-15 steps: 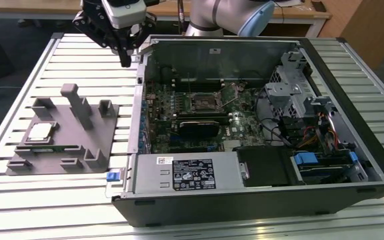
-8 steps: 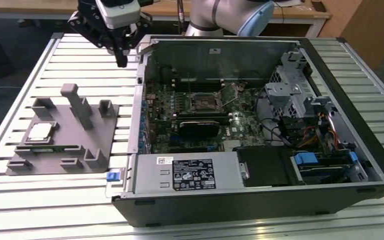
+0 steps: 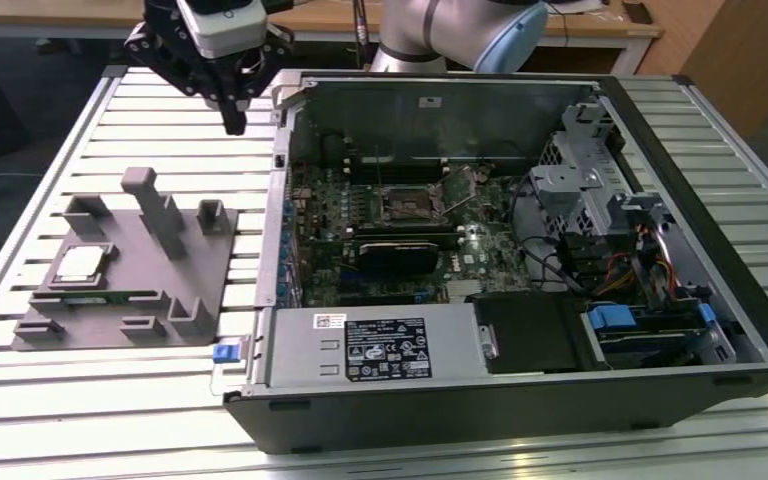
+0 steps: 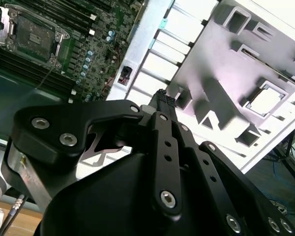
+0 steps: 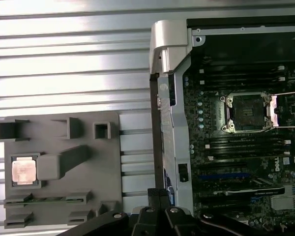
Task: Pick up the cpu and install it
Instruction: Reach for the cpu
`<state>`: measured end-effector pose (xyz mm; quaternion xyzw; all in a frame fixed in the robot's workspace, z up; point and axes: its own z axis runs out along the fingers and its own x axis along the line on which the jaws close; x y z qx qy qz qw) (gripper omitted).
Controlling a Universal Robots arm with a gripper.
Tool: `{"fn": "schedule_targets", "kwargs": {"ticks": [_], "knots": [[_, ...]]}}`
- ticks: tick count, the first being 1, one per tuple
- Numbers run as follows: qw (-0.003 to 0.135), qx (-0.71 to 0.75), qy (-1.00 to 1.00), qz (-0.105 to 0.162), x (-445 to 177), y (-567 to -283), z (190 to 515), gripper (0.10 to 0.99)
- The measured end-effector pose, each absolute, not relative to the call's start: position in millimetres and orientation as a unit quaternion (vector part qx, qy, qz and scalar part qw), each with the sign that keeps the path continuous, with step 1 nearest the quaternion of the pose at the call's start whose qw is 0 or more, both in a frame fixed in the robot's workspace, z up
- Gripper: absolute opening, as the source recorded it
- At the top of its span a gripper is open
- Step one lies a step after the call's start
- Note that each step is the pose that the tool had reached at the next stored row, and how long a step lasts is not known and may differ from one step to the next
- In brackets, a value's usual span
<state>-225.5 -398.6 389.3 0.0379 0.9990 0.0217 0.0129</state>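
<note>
In the exterior view the gripper (image 3: 235, 121) hung over the slatted table (image 3: 91, 400), just off the far corner of the open computer case (image 3: 704, 250). Its fingers were pressed together with nothing between them. The cpu (image 3: 80, 265) lay flat on the grey fixture (image 3: 157, 300), well apart from the gripper, toward the exterior view's left.

In the second wrist view the gripper (image 4: 162, 96) showed the same closed, empty tips. The cpu (image 4: 265, 100) sat in its recess beyond the upright blocks (image 4: 206, 105). To my eye the approach wanted to come down from above, clear of those blocks.

In the first wrist view the cpu (image 5: 23, 171) sat square in its pocket, and the socket (image 5: 248, 112) looked bare. I judged the fingers needed to open wider than the chip and meet two opposite edges, level, so that it would not tilt.
</note>
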Motion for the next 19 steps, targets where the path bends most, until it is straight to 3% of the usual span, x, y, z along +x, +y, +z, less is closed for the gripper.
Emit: {"fn": "schedule_targets", "kwargs": {"ticks": [19], "knots": [[0.013,0.038,0.999,0.022,-246,-398,389,0.106]]}}
